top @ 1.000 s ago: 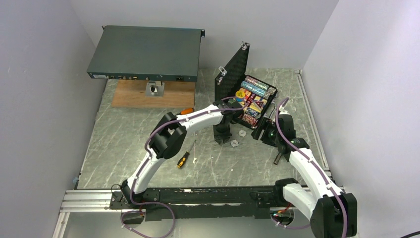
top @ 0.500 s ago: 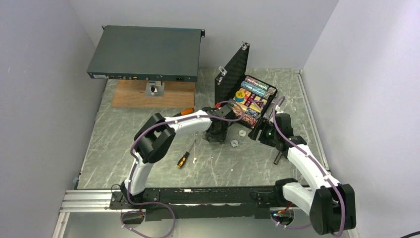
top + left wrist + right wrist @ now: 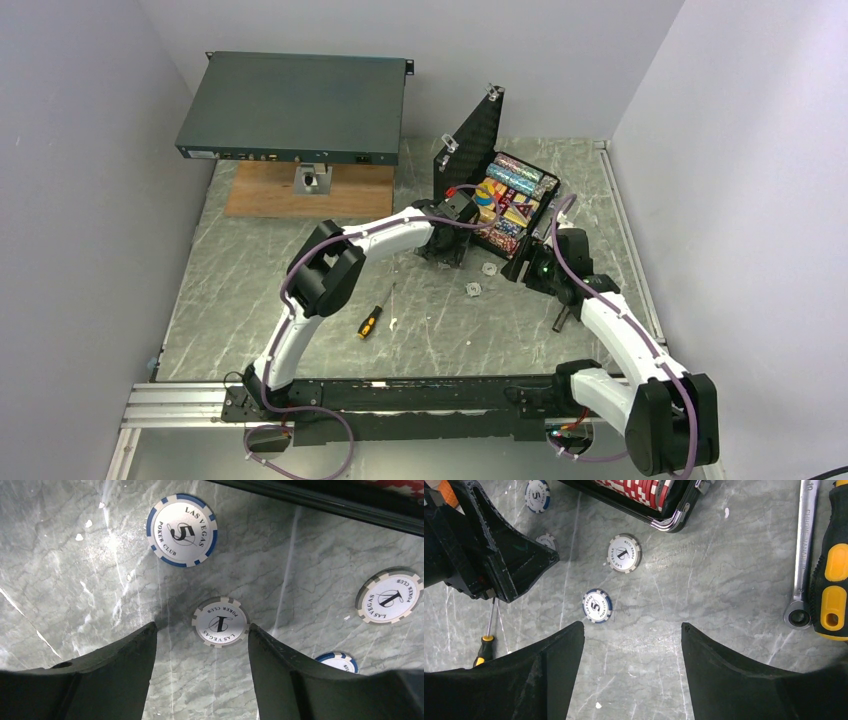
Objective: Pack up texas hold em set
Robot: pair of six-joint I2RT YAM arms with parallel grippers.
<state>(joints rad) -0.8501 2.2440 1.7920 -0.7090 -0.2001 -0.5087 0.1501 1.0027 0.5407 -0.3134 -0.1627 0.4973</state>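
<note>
The left gripper point(image 3: 200, 629) is hanging low over the marble table point(image 3: 250, 290), just left of the open black case point(image 3: 470, 150). Its fingers are standing apart, gripping nothing. A whitish "1" chip point(image 3: 220, 621) is lying flat on the table between them, with a blue-edged "5" chip point(image 3: 182, 530) lying beyond it. A second "1" chip point(image 3: 390, 596) is sitting off to the side.

The right gripper point(image 3: 631, 625) is waiting near the case's near corner, spread wide and empty. It is looking down on another blue-edged chip point(image 3: 597, 606). A ratchet wrench point(image 3: 804, 555) and a yellow-and-black screwdriver point(image 3: 831, 570) are lying close by.

Red-and-white chip rows point(image 3: 634, 487) are sitting inside the case. A small screwdriver point(image 3: 372, 320) is lying near the left arm, and the dark-green rack unit point(image 3: 295, 105) is resting far left.
</note>
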